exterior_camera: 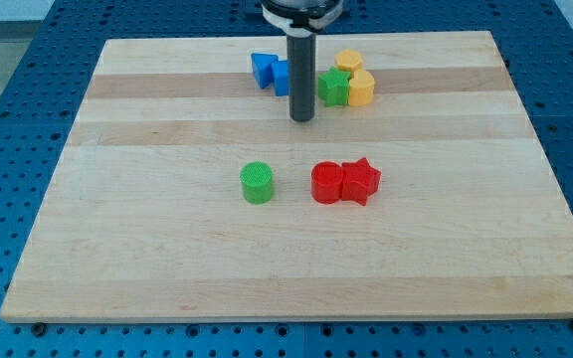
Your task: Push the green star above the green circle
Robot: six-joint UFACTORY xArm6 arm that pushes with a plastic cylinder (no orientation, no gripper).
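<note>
The green star (333, 87) lies near the view's top, right of centre, touching a yellow block (361, 89) on its right. The green circle (258, 183) stands apart near the board's middle, below and to the left of the star. My tip (301, 118) is on the board just left of and slightly below the green star, with a small gap between them. It is above and to the right of the green circle.
Two blue blocks (264, 69) (283, 77) sit behind the rod, left of the star. Another yellow block (348, 63) lies above the star. A red circle (327, 183) and a red star (360, 181) touch each other right of the green circle.
</note>
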